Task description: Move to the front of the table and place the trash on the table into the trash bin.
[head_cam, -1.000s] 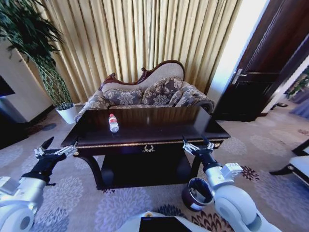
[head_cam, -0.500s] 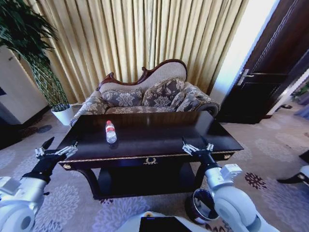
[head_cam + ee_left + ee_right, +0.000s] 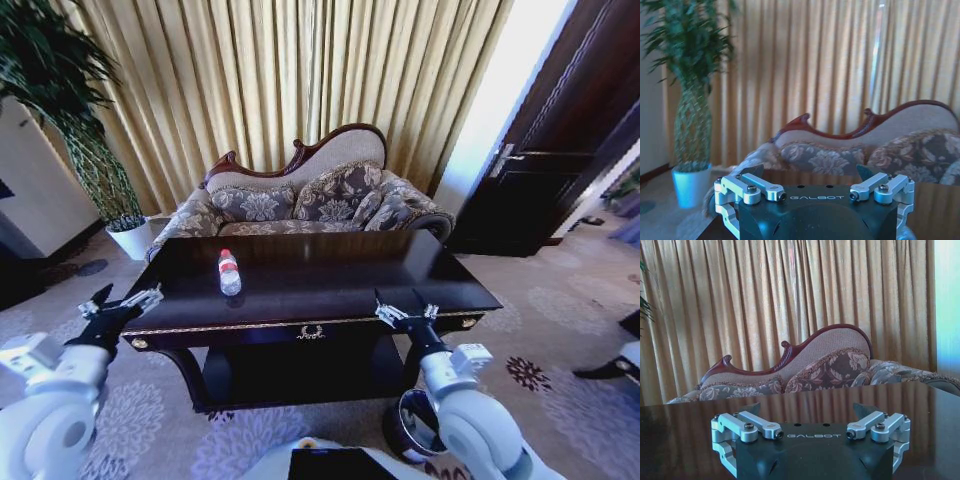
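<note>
The trash I can see is a clear plastic bottle with a red cap and label, resting on the left half of the glossy black table. My left gripper is open, level with the table's front left corner and short of the bottle. My right gripper is open at the front edge, right of the gold emblem. In the right wrist view the open gripper looks across the bare tabletop. The trash bin stands on the carpet by the right front leg, partly hidden by my right arm.
A patterned sofa stands behind the table before gold curtains. A white pot with a tall plant sits at the back left. A dark door is on the right. Patterned carpet lies open on both sides of the table.
The camera came closer to the table over the first half second, then held still. My left arm has drawn nearer the front left corner. The bottle has not moved.
</note>
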{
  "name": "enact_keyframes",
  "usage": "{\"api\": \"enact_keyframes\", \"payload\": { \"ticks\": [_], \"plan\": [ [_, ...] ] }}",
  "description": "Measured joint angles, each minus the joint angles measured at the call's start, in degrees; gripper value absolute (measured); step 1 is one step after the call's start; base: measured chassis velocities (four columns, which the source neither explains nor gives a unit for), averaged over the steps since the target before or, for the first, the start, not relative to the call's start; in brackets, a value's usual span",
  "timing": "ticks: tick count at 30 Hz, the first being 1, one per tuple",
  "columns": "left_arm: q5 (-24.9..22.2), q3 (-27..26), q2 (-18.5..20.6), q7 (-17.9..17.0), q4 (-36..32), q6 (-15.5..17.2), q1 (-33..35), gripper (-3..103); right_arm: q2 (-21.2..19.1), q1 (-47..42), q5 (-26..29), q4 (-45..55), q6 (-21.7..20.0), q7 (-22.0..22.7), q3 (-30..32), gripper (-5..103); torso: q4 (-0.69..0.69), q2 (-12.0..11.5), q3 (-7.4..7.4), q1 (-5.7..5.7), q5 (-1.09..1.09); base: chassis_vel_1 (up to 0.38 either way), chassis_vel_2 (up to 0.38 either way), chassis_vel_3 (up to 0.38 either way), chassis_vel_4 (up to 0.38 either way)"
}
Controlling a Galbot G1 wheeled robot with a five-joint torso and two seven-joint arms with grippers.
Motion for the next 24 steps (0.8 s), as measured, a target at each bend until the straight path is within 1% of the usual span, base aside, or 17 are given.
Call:
{"api": "enact_keyframes", "payload": {
  "ticks": [2, 5, 6, 7, 8, 10, 11, 12, 13, 15, 16, 17, 18, 20, 21, 22, 24],
  "plan": [
    [-0.6, 2.1, 3.8, -1.9, 0.1, 0.0, -2.1, 100, 0.1, -0.2, -0.1, 0.0, 0.0, 0.0, 0.0, 100, 0.00, 0.0, 0.00, 0.00, 0.01, 0.000, 0.000, 0.000, 0.000],
    [-1.0, 2.8, 5.1, -2.7, 0.3, 0.0, -3.0, 100, 0.1, -0.2, -0.1, 0.0, 0.0, 0.0, 0.0, 100, -0.01, 0.0, 0.00, 0.00, 0.02, 0.000, 0.000, 0.000, 0.000],
    [-2.2, 5.1, 8.6, -5.6, 2.0, 0.2, -6.0, 100, 0.2, -0.4, -0.1, 0.0, 0.0, 0.0, 0.0, 100, -0.02, 0.0, 0.00, 0.00, 0.02, 0.000, 0.000, 0.000, 0.000],
    [-3.6, 7.1, 11.3, -7.6, 3.6, 0.4, -8.8, 100, 0.3, -0.7, -0.1, 0.0, 0.0, 0.0, 0.1, 100, -0.03, 0.0, 0.00, 0.01, 0.01, 0.000, 0.000, 0.000, 0.000],
    [-3.6, 7.1, 11.3, -7.6, 3.6, 0.4, -8.8, 100, 0.3, -0.7, -0.1, 0.0, 0.0, 0.0, 0.1, 100, -0.03, 0.0, 0.00, 0.01, 0.01, 0.000, 0.000, 0.000, 0.000],
    [-7.3, 10.7, 15.0, -11.5, 5.8, 1.4, -12.6, 100, 0.6, -1.1, -0.2, 0.0, 0.0, 0.0, 0.4, 100, -0.02, 0.0, 0.00, 0.01, 0.00, 0.000, 0.000, 0.000, 0.000],
    [-7.3, 10.7, 15.0, -11.5, 5.8, 1.4, -12.6, 100, 0.6, -1.1, -0.2, 0.0, 0.0, 0.0, 0.4, 100, -0.02, 0.0, 0.00, 0.01, 0.00, 0.000, 0.000, 0.000, 0.000],
    [-9.9, 12.6, 16.4, -13.8, 6.7, 2.2, -14.3, 100, 0.7, -1.1, -0.3, 0.0, 0.0, 0.0, 0.5, 100, -0.02, 0.0, 0.00, 0.01, 0.00, 0.000, 0.000, 0.000, 0.000],
    [-9.9, 12.6, 16.4, -13.8, 6.7, 2.2, -14.3, 100, 0.7, -1.1, -0.3, 0.0, 0.0, 0.0, 0.5, 100, -0.02, 0.0, 0.00, 0.01, 0.00, 0.000, 0.000, 0.000, 0.000],
    [-15.1, 17.0, 18.9, -18.4, 8.1, 3.3, -17.5, 100, 0.8, -1.0, -0.3, -0.5, 0.1, 0.0, 0.7, 100, -0.01, 0.0, 0.00, 0.01, 0.02, 0.000, 0.000, 0.000, 0.000],
    [-15.1, 17.0, 18.9, -18.4, 8.1, 3.3, -17.5, 100, 0.8, -1.0, -0.3, -0.5, 0.1, 0.0, 0.7, 100, -0.01, 0.0, 0.00, 0.01, 0.02, 0.000, 0.000, 0.000, 0.000],
    [-16.6, 19.0, 19.8, -19.8, 8.6, 3.6, -18.6, 100, 0.9, -0.9, -0.3, -0.8, 0.1, 0.0, 0.7, 100, -0.01, 0.0, 0.00, 0.01, 0.01, 0.000, 0.000, 0.000, 0.000],
    [-16.6, 19.0, 19.8, -19.8, 8.6, 3.6, -18.6, 100, 0.9, -0.9, -0.3, -0.8, 0.1, 0.0, 0.7, 100, -0.01, 0.0, 0.00, 0.01, 0.01, 0.000, 0.000, 0.000, 0.000],
    [-20.2, 24.6, 21.9, -23.8, 9.9, 4.0, -22.2, 100, 1.1, -0.4, -0.3, -1.9, 0.1, 0.0, 0.5, 100, -0.01, 0.0, 0.00, 0.01, 0.01, 0.000, 0.000, 0.000, 0.000],
    [-21.5, 26.1, 22.4, -24.9, 10.2, 4.0, -23.5, 100, 1.1, 0.0, -0.2, -2.3, 0.1, 0.0, 0.3, 100, -0.01, 0.0, 0.00, 0.01, 0.01, 0.000, 0.000, 0.000, 0.000],
    [-21.5, 26.1, 22.4, -24.9, 10.2, 4.0, -23.5, 100, 1.1, 0.0, -0.2, -2.3, 0.1, 0.0, 0.3, 100, -0.01, 0.0, 0.00, 0.01, 0.01, 0.000, 0.000, 0.000, 0.000],
    [-26.7, 30.1, 24.1, -28.2, 11.6, 4.0, -27.9, 100, 1.5, 1.1, 0.4, -3.1, 0.2, 0.0, 0.1, 100, -0.01, 0.0, 0.01, 0.01, 0.01, 0.000, 0.000, 0.000, 0.000]
  ]
}}
